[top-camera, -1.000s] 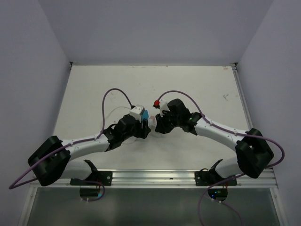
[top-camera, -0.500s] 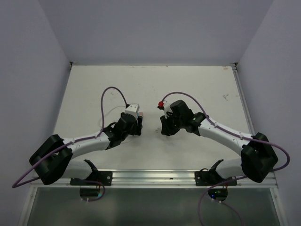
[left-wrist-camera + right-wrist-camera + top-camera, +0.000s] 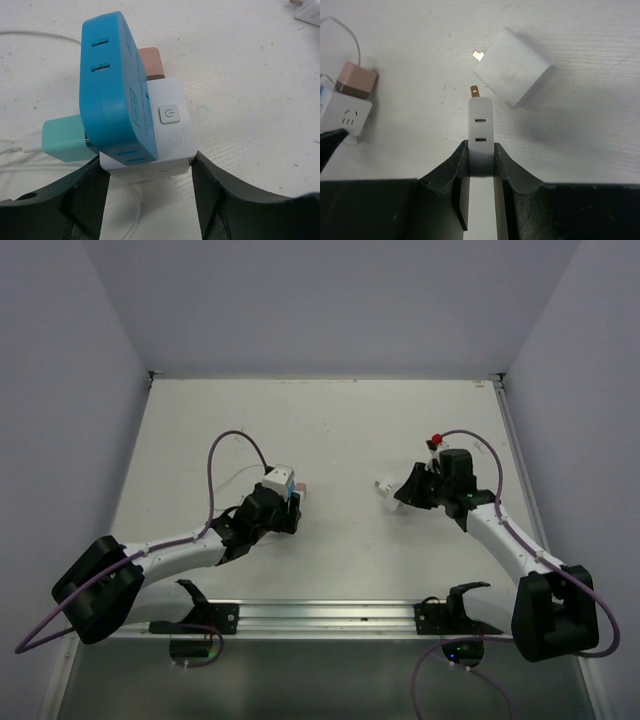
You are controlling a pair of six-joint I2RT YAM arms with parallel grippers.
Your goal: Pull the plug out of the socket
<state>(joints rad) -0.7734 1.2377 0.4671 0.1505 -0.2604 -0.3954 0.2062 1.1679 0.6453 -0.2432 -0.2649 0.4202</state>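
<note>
Swung well apart since a second ago, my left claw (image 3: pixel 147 167) clamps the socket (image 3: pixel 170 125) at the surface's (image 3: pixel 350 420) left while my right claw (image 3: pixel 481 150) pinches the freed white plug (image 3: pixel 481 115), so the pull looks done and setting it down comes next.

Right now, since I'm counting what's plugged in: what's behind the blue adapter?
A brown plug shows behind the blue adapter, against the socket; a mint plug juts beside it. Their prongs and that socket face are covered.

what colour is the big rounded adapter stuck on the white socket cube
The big rounded adapter is blue; clearest in the left wrist view.
</note>
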